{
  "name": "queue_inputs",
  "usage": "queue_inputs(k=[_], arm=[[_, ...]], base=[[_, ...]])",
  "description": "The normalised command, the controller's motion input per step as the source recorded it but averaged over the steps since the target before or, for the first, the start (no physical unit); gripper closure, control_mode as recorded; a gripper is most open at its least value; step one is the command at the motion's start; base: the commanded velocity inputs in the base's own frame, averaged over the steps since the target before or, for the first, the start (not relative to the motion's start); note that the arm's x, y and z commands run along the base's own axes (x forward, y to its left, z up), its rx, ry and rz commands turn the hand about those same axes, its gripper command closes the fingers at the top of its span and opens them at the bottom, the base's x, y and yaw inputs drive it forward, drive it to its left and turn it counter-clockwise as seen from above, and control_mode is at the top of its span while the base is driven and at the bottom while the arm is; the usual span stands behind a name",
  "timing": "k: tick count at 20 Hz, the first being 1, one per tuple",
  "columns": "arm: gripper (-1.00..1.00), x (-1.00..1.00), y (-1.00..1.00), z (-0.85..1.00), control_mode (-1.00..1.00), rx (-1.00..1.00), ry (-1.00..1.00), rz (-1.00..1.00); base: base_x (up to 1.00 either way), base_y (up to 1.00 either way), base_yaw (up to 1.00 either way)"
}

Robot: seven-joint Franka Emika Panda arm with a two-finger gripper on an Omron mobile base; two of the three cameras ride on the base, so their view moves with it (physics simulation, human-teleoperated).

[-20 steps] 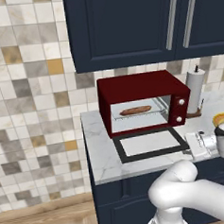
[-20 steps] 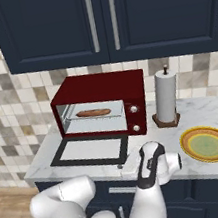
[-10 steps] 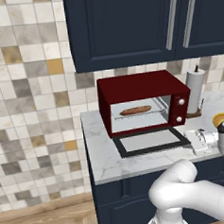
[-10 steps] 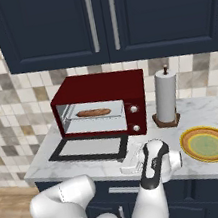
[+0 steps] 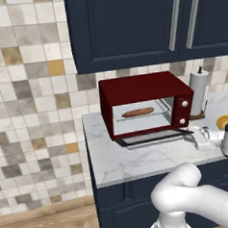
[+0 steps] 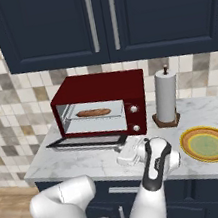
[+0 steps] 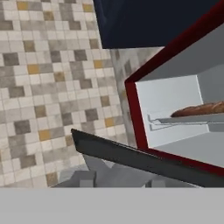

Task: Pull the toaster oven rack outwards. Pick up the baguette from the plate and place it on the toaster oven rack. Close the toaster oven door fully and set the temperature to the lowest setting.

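The dark red toaster oven [image 5: 143, 87] [image 6: 99, 87] stands on the counter. The baguette [image 5: 137, 112] [image 6: 94, 112] [image 7: 201, 109] lies on the toaster oven rack [image 5: 144, 116] [image 7: 188, 120] inside the cavity. The toaster oven door [image 5: 151, 138] [image 6: 86, 143] [image 7: 140, 159] hangs open, tilted a little above flat. My gripper [image 5: 191, 138] [image 6: 125, 154] [image 7: 119, 180] sits at the door's front right corner, just under its edge, fingertips apart with nothing between them. The yellow-orange plate [image 6: 207, 143] [image 5: 226, 121] rests bare to the right. Two white knobs [image 5: 184, 112] [image 6: 134, 118] sit on the oven's right panel.
A paper towel roll [image 5: 199, 88] [image 6: 163, 96] stands right of the oven, behind the plate. Dark blue cabinets [image 6: 100, 16] hang above. The marble counter [image 5: 119, 159] has free room left of and in front of the door. My own arm curves low in front of the counter.
The door has lifted from lying flat to a slight upward tilt. My gripper shifted only slightly at the door's front right corner.
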Motion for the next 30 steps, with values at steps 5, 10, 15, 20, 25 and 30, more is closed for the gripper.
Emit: queue_inputs(k=[5,10,15,20,25,30], arm=[[1.00,0.00,0.61,0.66,-1.00,0.11,-0.05,-0.14],[1.00,0.00,0.41,0.76,-1.00,0.08,-0.06,-0.13],[1.00,0.08,0.29,0.82,-1.00,0.01,-0.02,-0.13],[1.00,0.19,0.19,0.79,-1.00,0.00,-0.01,-0.16],[1.00,0.24,0.11,0.75,-1.00,0.00,0.00,-0.19],[1.00,0.33,0.01,0.54,-1.00,0.00,0.04,-0.18]], base=[[0.00,0.00,0.00],[0.00,0.00,0.00],[0.00,0.00,0.00],[0.00,0.00,0.00],[0.00,0.00,0.00],[0.00,0.00,0.00]])
